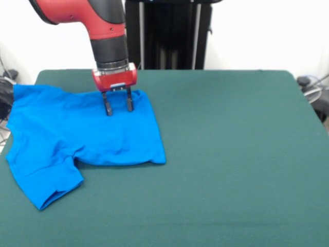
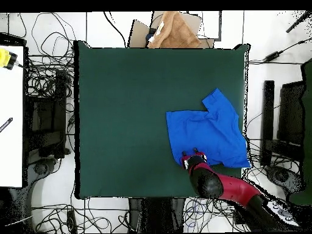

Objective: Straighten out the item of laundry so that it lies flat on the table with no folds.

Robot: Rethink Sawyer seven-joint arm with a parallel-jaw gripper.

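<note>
Green felt tabletop (image 1: 231, 170), white wall behind, black pedestal at the far edge. Overhead view: cable tangles on the floor round all sides of the tabletop (image 2: 122, 122), a white bench at the picture's left edge, a brown cardboard piece (image 2: 173, 30) past the top edge.

Shirt (image 1: 77, 134): bright blue, plain side up, no print showing. Front view: lies at the picture's left part of the tabletop, toward the far edge, the left margin reaching the tabletop's side edge. Body forms a rough rectangle, its right hem edge running down to a corner near the middle of the tabletop's depth. One short sleeve sticks out toward the camera at lower left, hem band visible. Low wrinkles across the body, and a fold line where the sleeve meets it. Not fully flat.

Overhead view: shirt (image 2: 207, 134) sits at the picture's right side, lower half, close to the right edge; sleeve points up and slightly left.

Arm: red and black, comes down from upper left in the front view. Pincer (image 1: 118, 105) stands vertical over the shirt's far edge, two dark fingers (image 1: 108, 104) spread apart with blue cloth visible between them, nothing clasped. Tips at or just on the cloth; contact cannot be settled. Overhead view: pincer (image 2: 194, 156) at the shirt's lower edge.
</note>
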